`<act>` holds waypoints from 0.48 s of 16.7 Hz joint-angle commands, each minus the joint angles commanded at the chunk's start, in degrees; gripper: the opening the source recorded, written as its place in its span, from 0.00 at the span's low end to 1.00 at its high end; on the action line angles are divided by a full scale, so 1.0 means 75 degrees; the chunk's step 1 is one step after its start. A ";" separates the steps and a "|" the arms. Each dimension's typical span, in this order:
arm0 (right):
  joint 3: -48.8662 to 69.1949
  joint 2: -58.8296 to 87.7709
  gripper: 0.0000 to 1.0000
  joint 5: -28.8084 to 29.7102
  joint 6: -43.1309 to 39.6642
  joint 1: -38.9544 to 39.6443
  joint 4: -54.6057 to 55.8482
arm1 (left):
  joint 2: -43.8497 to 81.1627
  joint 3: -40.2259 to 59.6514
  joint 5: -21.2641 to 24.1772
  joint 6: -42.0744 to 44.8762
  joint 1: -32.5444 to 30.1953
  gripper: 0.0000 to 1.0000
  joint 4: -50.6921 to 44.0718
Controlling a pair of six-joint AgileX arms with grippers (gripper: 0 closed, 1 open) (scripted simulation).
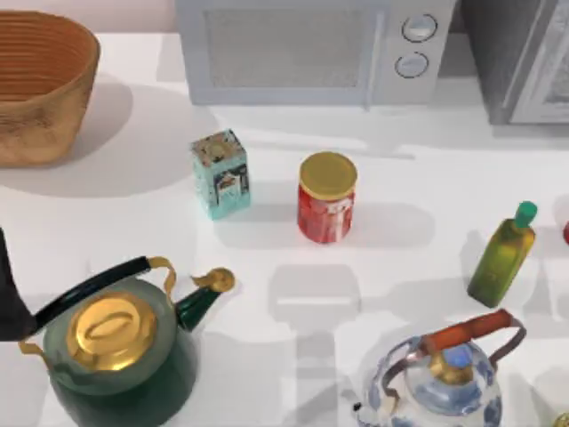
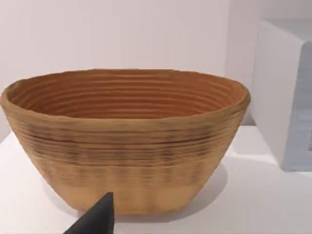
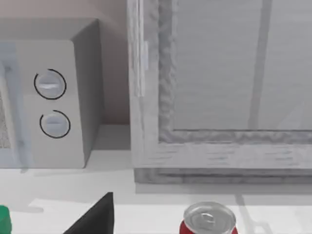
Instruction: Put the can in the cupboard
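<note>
The can is red with a silver pull-tab top and stands on the table in front of the cupboard. A red sliver at the table's right edge may be the same can. The grey speckled cupboard stands at the back right, its pale white-framed door shut. One dark fingertip of my right gripper shows near the can, apart from it. A dark fingertip of my left gripper points at the basket. My left arm is at the table's left edge.
A white microwave stands at the back. A woven basket sits back left. A teal box, a red tin with a gold lid, an oil bottle, a green kettle and a blue-white kettle crowd the table.
</note>
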 joint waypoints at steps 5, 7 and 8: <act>0.0216 0.0494 1.00 0.0057 -0.0004 0.0005 0.0442 | 0.0000 0.0000 0.0000 0.0000 0.0000 1.00 0.0000; 0.0481 0.1211 1.00 0.0124 -0.0016 0.0000 0.1086 | 0.0000 0.0000 0.0000 0.0000 0.0000 1.00 0.0000; 0.0633 0.1684 1.00 0.0159 -0.0025 -0.0005 0.1513 | 0.0000 0.0000 0.0000 0.0000 0.0000 1.00 0.0000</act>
